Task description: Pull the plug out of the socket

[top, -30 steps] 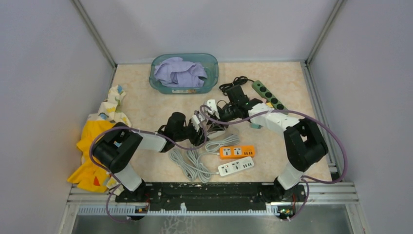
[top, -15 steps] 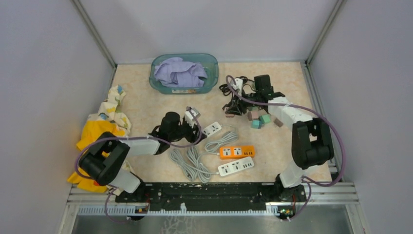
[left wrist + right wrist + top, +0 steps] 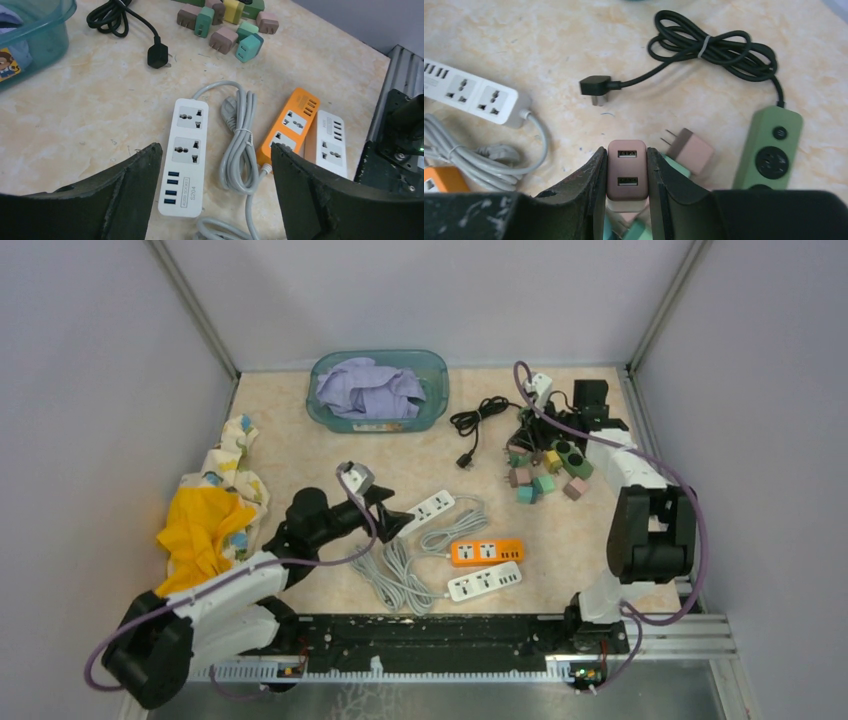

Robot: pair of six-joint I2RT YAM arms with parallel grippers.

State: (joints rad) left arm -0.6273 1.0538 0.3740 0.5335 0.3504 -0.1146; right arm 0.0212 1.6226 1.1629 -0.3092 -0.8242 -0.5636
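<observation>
Drawn apart: left gripper (image 3: 215,155) lifted nearly straight up, right gripper (image 3: 626,150) off to upper right with the plug (image 3: 626,177).
Left jaws gape wide and empty over a white strip (image 3: 185,155), sockets bare, bracing likely finished; orange strip (image 3: 292,120), second white strip (image 3: 330,145), green strip (image 3: 771,150): four strips. Right one pinches one mauve plug, probably bound for the loose adapters (image 3: 223,39), too bunched to count.

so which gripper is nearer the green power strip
Right. The right gripper, shut on a brown adapter, hangs just beside the green power strip at the far right; the left gripper is open well away, above a white strip.
</observation>
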